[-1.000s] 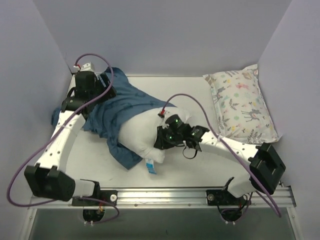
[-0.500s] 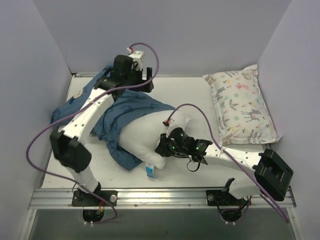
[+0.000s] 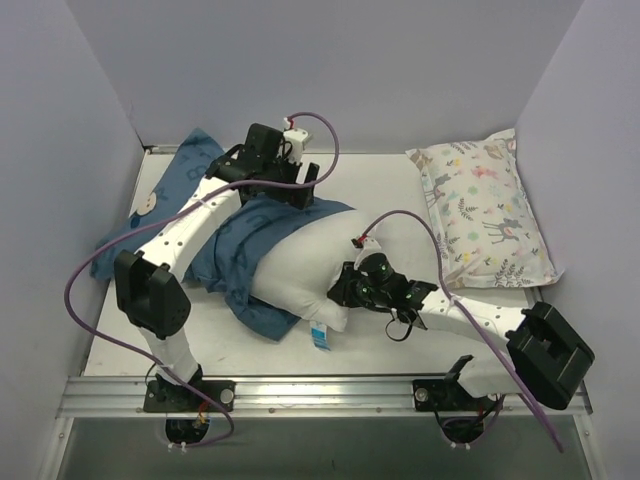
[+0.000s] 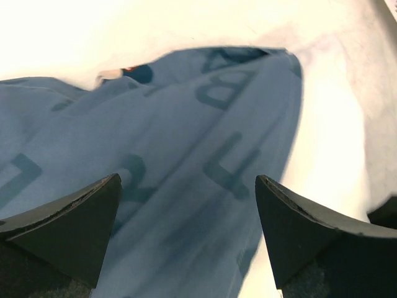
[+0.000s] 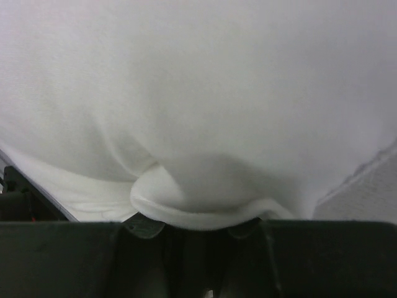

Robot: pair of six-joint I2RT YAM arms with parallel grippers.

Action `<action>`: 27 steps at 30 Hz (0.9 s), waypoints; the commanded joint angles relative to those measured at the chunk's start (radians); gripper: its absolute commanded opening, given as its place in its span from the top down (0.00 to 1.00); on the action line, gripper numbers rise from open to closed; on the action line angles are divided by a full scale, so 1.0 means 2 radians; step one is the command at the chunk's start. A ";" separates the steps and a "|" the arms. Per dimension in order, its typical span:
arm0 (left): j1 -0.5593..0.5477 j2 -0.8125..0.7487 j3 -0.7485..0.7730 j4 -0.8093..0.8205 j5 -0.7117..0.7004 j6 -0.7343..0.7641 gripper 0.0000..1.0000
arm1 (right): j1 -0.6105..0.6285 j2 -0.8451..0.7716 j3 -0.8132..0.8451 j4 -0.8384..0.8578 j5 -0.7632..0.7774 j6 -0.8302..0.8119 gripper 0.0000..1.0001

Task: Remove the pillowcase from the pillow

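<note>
The dark blue pillowcase (image 3: 235, 245) lies crumpled at the left and still covers the left end of the white pillow (image 3: 305, 260). The pillow's blue-and-white tag (image 3: 320, 336) hangs at its near edge. My left gripper (image 3: 300, 188) is open and empty just above the pillowcase's right edge. In the left wrist view the blue lettered fabric (image 4: 167, 167) lies below the spread fingertips (image 4: 93, 205) of the gripper (image 4: 186, 180). My right gripper (image 3: 345, 290) is shut on a fold of the pillow's near right edge. The right wrist view shows that white fold (image 5: 198, 211) pinched in its jaws.
A smaller white pillow with pastel animal print (image 3: 485, 210) leans at the back right, against the right wall. Purple-grey walls close the left, back and right sides. A metal rail (image 3: 320, 392) runs along the near edge. The left arm's cable (image 3: 85, 275) loops at the left.
My left arm has swung from the back left corner to the middle, over the pillowcase. My right gripper has drawn the pillow a little right and nearer, baring more white.
</note>
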 commanded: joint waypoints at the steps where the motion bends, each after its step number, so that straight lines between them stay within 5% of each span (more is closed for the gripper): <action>1: -0.001 -0.035 -0.022 0.010 0.059 0.021 0.03 | -0.037 -0.003 -0.029 -0.053 0.014 0.005 1.00; 11: -0.037 0.018 0.005 0.005 -0.058 0.045 0.04 | -0.048 0.011 -0.021 -0.056 0.004 0.002 1.00; 14: -0.043 0.028 0.007 0.010 -0.098 0.040 0.17 | -0.049 0.006 -0.027 -0.056 0.010 0.006 1.00; 17: -0.044 0.030 0.007 0.025 -0.152 0.029 0.54 | -0.050 -0.001 -0.030 -0.060 0.014 0.010 1.00; 19: -0.044 0.033 0.011 0.038 -0.192 0.026 0.94 | -0.051 -0.008 -0.031 -0.070 0.017 0.009 1.00; 20: -0.043 0.035 0.022 0.041 -0.226 0.011 1.00 | -0.051 -0.011 -0.031 -0.074 0.021 0.007 1.00; 27: 0.002 0.097 0.115 0.031 -0.378 -0.062 1.00 | -0.060 -0.049 -0.054 -0.113 0.043 0.016 1.00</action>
